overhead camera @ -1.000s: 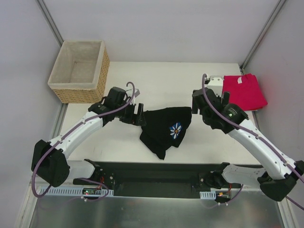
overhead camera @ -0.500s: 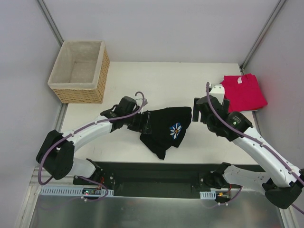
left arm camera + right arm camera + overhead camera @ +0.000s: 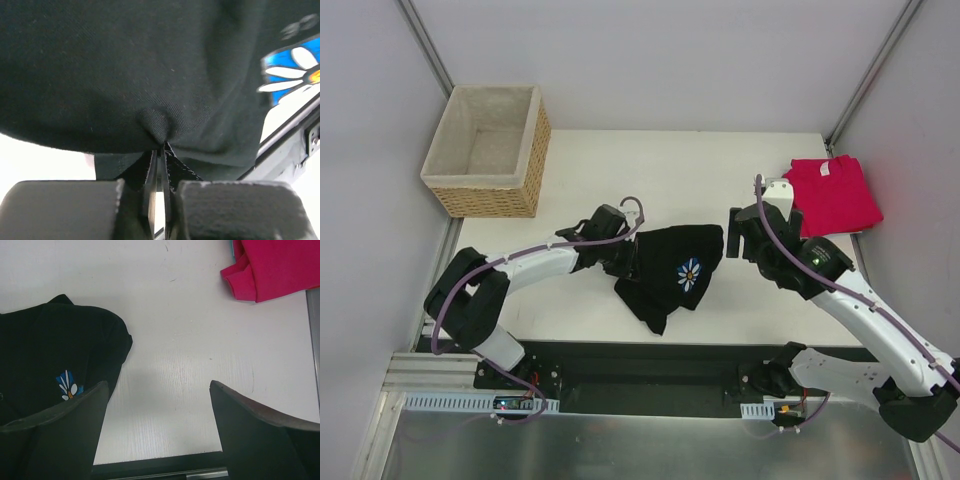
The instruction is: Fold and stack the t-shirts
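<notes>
The black t-shirt [image 3: 665, 275] with its blue daisy print lies crumpled in the middle of the table [image 3: 650, 170]. My left gripper [image 3: 632, 262] is at its left edge, shut on a pinch of the black cloth. In the left wrist view the black t-shirt [image 3: 125, 65] fills the frame and puckers where the left gripper [image 3: 161, 149] bites it. My right gripper [image 3: 733, 236] hovers open just right of the shirt, holding nothing. The right gripper [image 3: 159, 395] looks down on bare table, with the black t-shirt [image 3: 55, 350] to its left. The pinkish-red t-shirt [image 3: 832, 193] lies folded at the table's right edge, also seen as the red t-shirt [image 3: 280, 265] at the top right.
A wicker basket [image 3: 485, 202] with pale lining stands off the table's far left corner. A black rail [image 3: 650, 360] runs along the near edge between the arm bases. Grey walls close in the left, right and back.
My left gripper slid right into the black shirt's left edge and shut on the cloth. The right arm drew back a little from the shirt and stays open.
</notes>
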`<state>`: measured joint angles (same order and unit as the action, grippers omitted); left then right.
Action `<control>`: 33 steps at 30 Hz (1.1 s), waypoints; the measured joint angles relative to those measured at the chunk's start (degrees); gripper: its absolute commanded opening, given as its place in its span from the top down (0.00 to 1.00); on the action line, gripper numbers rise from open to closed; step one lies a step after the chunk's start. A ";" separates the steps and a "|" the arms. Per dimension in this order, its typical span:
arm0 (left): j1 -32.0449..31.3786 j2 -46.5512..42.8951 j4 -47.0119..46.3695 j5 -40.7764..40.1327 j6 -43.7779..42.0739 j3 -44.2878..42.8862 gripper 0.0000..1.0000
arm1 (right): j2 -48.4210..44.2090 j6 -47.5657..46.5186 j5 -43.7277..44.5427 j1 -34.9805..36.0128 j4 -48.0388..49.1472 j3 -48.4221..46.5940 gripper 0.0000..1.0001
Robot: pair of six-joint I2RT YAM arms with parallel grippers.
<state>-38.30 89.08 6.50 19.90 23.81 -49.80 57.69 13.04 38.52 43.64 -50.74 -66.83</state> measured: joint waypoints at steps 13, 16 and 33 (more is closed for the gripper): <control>0.50 -14.05 16.92 -16.87 -6.38 -20.39 1.00 | -0.87 -0.17 0.00 0.00 -0.02 0.07 0.17; 1.42 -17.55 20.48 -19.80 -8.15 -25.86 1.00 | -0.87 -0.26 0.00 0.00 0.00 0.07 0.18; 2.03 -16.50 34.32 -21.20 -11.41 -43.80 1.00 | -1.01 -1.27 -0.48 0.00 0.11 0.07 0.19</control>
<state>-36.27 72.58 40.82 -1.30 12.40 -93.60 56.69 11.77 38.04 43.64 -50.63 -66.76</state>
